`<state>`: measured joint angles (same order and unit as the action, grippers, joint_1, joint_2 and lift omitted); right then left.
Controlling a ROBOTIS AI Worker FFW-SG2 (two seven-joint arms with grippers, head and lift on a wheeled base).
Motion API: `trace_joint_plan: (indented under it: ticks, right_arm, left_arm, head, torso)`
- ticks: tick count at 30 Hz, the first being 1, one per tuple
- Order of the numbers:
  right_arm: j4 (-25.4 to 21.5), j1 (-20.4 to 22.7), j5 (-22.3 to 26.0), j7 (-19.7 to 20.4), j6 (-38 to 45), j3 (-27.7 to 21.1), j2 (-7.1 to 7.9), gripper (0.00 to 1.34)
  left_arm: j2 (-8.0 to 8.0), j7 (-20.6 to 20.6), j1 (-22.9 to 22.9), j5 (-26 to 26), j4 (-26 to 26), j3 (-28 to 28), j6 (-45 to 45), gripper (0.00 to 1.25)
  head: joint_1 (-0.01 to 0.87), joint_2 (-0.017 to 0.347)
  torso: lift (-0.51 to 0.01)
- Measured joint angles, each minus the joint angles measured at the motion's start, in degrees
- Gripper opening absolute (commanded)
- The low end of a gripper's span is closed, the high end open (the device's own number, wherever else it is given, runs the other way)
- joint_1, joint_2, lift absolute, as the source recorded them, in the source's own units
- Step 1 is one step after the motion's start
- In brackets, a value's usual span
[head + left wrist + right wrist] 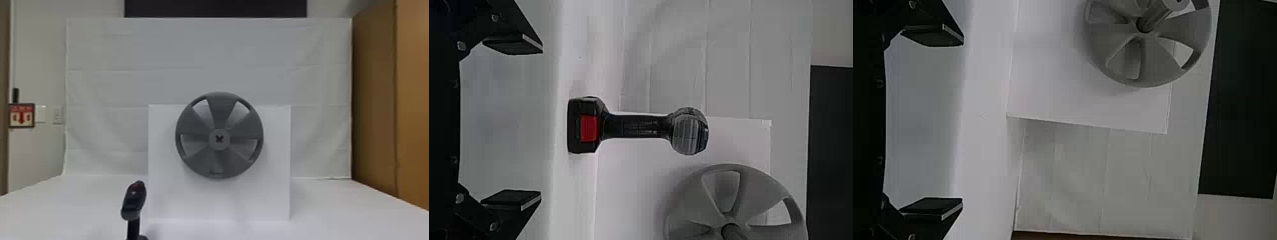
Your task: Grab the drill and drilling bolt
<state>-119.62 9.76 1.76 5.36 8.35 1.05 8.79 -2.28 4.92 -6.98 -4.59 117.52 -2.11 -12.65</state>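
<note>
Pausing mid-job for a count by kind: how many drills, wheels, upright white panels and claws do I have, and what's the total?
Drill: 1
Wheel: 1
Upright white panel: 1
Claws: 2, the left claw and the right claw, both open
Total: 5

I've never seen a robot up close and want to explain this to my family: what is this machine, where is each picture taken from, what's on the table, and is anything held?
This is a two-armed robot. One picture looks forward from its head; the others come from its left and right wrists, turned on their side. A cordless drill stands upright on the white table, left of a grey spoked wheel mounted before a white panel. The left gripper and right gripper are both open, holding nothing.
</note>
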Motion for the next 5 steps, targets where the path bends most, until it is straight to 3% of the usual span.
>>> trace_joint_plan:
  ticks: [5]
  right_arm:
    - [0.0, 0.0, 0.0, 0.0, 0.0, 0.0, 0.0, 1.18]
  left_arm:
    - [0.0, 0.0, 0.1, 0.0, -0.1, 0.0, 0.0, 1.01]
  head:
    - [-0.015, 0.051]
  torso:
    - [-0.398]
